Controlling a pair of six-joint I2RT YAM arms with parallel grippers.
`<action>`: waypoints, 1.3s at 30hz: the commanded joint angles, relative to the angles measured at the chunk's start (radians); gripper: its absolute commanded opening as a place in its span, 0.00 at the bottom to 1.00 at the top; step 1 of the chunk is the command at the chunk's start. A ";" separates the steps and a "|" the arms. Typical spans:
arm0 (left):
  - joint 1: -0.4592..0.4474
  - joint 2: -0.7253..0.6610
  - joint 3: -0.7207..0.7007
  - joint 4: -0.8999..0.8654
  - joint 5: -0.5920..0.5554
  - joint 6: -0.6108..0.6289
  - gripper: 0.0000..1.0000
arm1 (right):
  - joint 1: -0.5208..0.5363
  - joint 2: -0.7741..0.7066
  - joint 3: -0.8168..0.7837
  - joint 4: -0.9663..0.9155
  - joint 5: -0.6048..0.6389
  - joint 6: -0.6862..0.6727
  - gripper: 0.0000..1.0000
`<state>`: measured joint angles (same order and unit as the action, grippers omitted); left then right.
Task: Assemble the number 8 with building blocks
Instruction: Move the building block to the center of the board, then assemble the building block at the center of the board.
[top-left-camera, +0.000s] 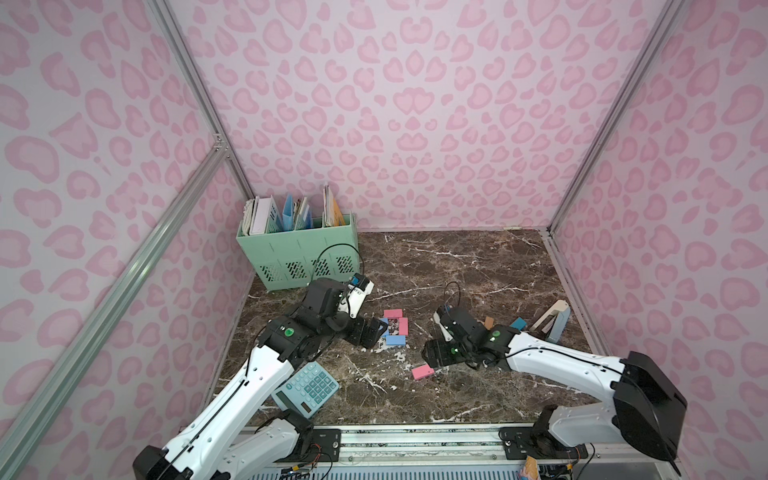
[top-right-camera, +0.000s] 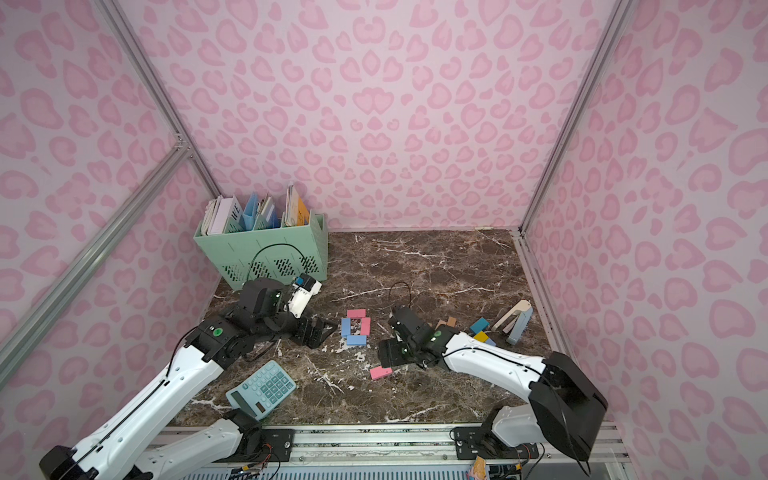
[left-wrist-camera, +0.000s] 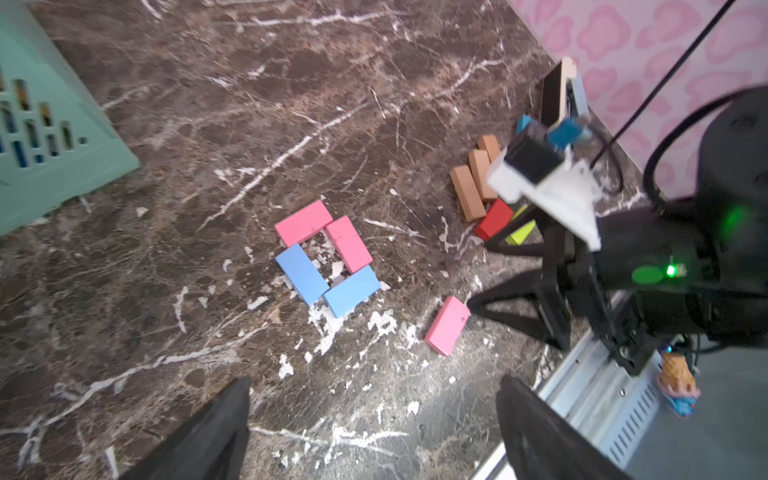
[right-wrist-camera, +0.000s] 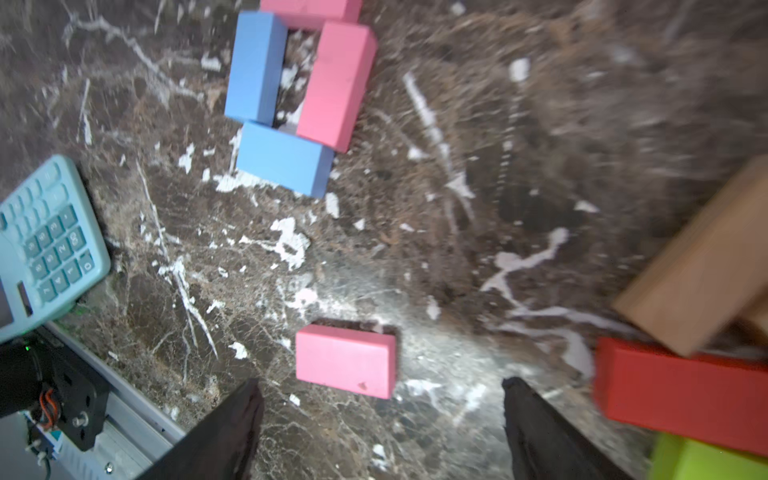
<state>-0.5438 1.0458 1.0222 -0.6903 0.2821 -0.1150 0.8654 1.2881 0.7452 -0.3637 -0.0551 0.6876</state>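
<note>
Nearest, a calculator (top-left-camera: 305, 388) lay by the left arm. A loose pink block (top-left-camera: 422, 371) lay flat just ahead of the right fingers (right-wrist-camera: 232, 428), which stood apart and empty. Farther in, a closed square of four blocks (top-right-camera: 356, 340), two pink and two blue, sat on the surface (top-left-camera: 478, 266). The left fingers (left-wrist-camera: 208, 432), also apart, were just beside it. Spare blocks (left-wrist-camera: 467, 193) clustered to the right.
</note>
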 joint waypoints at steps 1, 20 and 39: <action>-0.066 0.083 0.069 -0.118 0.022 0.071 0.91 | -0.066 -0.132 -0.054 -0.047 0.020 0.018 0.92; -0.456 0.642 0.236 -0.083 -0.281 0.046 0.72 | -0.459 -0.425 -0.099 -0.152 -0.046 -0.133 0.93; -0.485 0.889 0.297 -0.058 -0.208 0.066 0.57 | -0.577 -0.350 -0.128 -0.098 -0.144 -0.195 0.93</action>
<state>-1.0286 1.9324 1.3266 -0.7479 0.0666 -0.0528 0.2882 0.9421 0.6209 -0.4732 -0.1905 0.4942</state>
